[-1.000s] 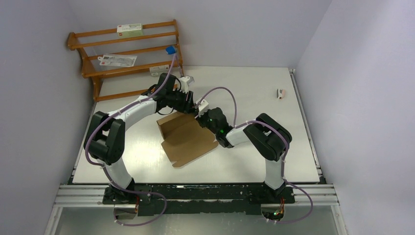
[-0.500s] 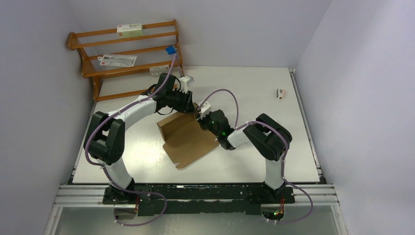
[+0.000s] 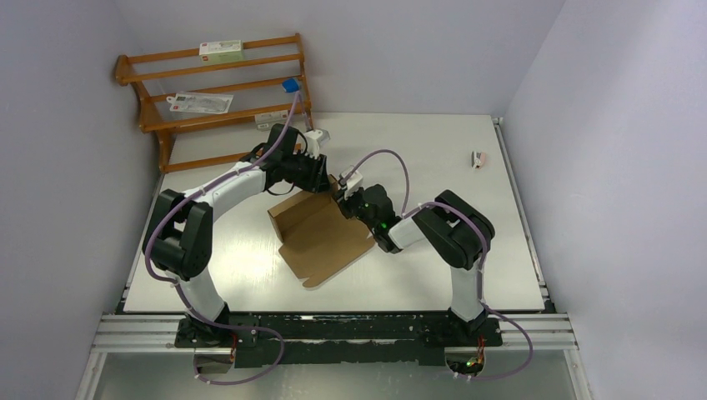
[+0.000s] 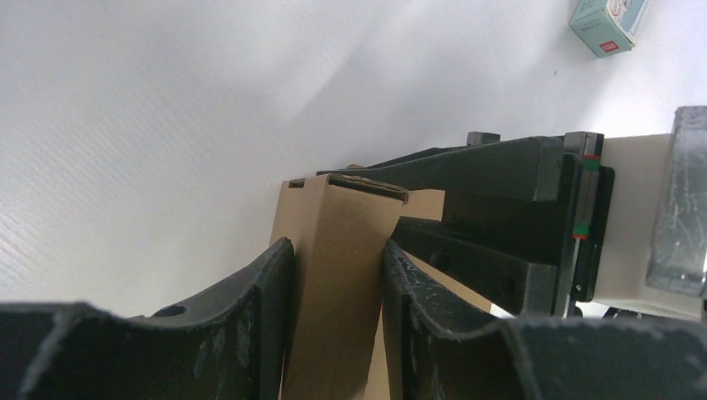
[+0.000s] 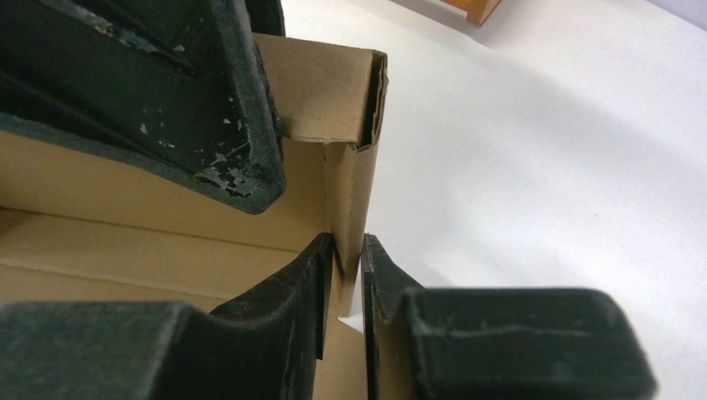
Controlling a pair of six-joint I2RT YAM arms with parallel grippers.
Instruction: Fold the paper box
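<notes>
The paper box (image 3: 321,237) is a brown cardboard sheet lying mid-table with its left and far walls raised. At its far right corner both grippers meet. My left gripper (image 3: 323,180) comes from the far side; in the left wrist view its jaws (image 4: 338,271) press both faces of a doubled-over cardboard wall (image 4: 338,242). My right gripper (image 3: 345,200) pinches the thin adjoining side wall (image 5: 348,200) between its jaws (image 5: 347,260). The left gripper's black finger (image 5: 208,108) shows in the right wrist view, inside the box corner.
A wooden rack (image 3: 217,92) with white cartons stands at the back left, close behind the left arm. A small carton (image 3: 478,158) lies at the far right; a teal-and-white carton (image 4: 607,21) lies on the white table in the left wrist view.
Both grippers have narrowed onto the cardboard at the far right corner. The box has turned a little.
</notes>
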